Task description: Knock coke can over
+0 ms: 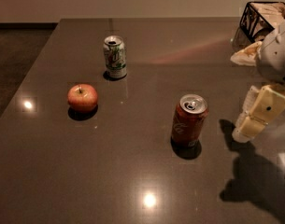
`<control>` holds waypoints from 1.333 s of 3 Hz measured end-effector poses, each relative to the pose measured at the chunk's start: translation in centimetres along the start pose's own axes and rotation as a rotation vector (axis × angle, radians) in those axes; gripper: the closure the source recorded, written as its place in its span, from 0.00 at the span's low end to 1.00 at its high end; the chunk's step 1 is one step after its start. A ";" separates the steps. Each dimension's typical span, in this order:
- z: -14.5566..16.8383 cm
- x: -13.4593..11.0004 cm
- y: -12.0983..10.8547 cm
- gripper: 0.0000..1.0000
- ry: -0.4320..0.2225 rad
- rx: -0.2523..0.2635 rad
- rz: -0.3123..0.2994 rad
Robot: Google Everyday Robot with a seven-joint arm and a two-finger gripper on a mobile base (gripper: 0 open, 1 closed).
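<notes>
The coke can, red with a silver top and pull tab, stands upright on the dark table, right of centre. My gripper hangs at the right edge of the view, above the table. It is to the right of the can and apart from it. Its pale yellow fingers point down and to the left. The gripper's shadow falls on the table below it.
A white-and-green can stands upright at the back left. A red apple sits to the left. A black wire basket is at the back right corner.
</notes>
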State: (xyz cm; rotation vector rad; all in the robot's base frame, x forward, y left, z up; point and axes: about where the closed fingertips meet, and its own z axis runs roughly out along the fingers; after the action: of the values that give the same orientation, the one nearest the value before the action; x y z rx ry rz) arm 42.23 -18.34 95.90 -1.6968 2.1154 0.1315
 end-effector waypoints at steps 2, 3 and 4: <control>4.3 -4.6 3.1 0.00 -0.236 -0.065 0.030; 6.0 -6.0 4.1 0.02 -0.317 -0.096 0.051; 6.6 -6.2 4.3 0.23 -0.340 -0.105 0.060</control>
State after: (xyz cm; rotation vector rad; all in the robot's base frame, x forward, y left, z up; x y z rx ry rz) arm 40.96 -9.42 91.49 -1.5394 1.9318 0.5195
